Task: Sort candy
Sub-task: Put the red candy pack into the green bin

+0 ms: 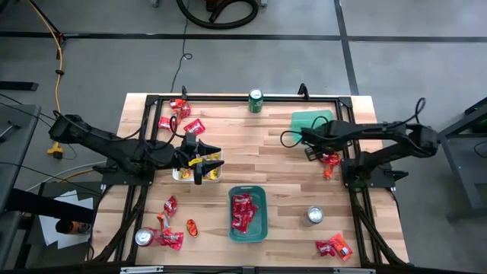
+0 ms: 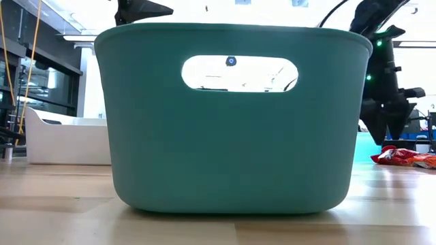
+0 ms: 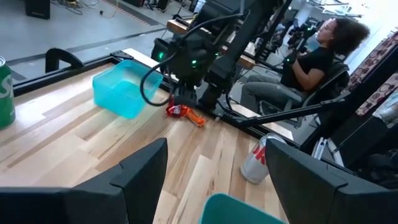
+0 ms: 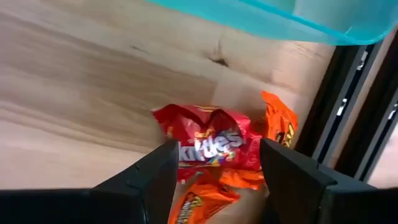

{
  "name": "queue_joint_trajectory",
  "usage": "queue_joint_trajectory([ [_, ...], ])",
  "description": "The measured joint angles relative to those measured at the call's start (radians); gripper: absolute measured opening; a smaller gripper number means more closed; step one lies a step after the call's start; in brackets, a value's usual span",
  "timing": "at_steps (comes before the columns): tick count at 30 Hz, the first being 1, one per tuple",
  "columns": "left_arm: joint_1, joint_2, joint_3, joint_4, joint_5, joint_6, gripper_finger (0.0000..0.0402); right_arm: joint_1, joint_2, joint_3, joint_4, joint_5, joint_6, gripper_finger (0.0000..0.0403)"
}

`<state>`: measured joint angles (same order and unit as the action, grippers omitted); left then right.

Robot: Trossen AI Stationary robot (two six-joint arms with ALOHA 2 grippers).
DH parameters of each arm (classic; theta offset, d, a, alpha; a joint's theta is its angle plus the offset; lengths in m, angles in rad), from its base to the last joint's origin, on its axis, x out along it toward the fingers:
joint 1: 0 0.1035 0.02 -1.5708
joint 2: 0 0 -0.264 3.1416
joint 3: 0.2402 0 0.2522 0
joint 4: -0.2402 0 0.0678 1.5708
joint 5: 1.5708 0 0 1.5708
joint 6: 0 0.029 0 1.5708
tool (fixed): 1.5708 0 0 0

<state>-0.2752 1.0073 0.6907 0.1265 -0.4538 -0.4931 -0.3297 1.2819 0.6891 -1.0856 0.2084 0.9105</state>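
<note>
Around the green tray [image 1: 261, 233] at the table's front centre, candy [image 1: 245, 212] fills its inside, with more packets scattered at the table's corners. Left of it, the left gripper [image 1: 207, 161] hovers over a white bin [image 1: 178, 175], fingers spread, holding nothing. Right of it, the right gripper [image 4: 214, 171] stands open astride a red packet [image 4: 211, 146], not gripping.

Red, orange candy [image 1: 244, 211] pkts flat: some in green tray [image 1: 262, 232], rest scattered.
</note>
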Motion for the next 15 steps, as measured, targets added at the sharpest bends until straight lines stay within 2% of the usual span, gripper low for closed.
queue_joint_trajectory([
  [15,0.000,0.000,0.000,-0.001,0.002,0.000,0.0257,-0.011,0.152,0.000,0.080,-0.008,-0.085,0.0220],
])
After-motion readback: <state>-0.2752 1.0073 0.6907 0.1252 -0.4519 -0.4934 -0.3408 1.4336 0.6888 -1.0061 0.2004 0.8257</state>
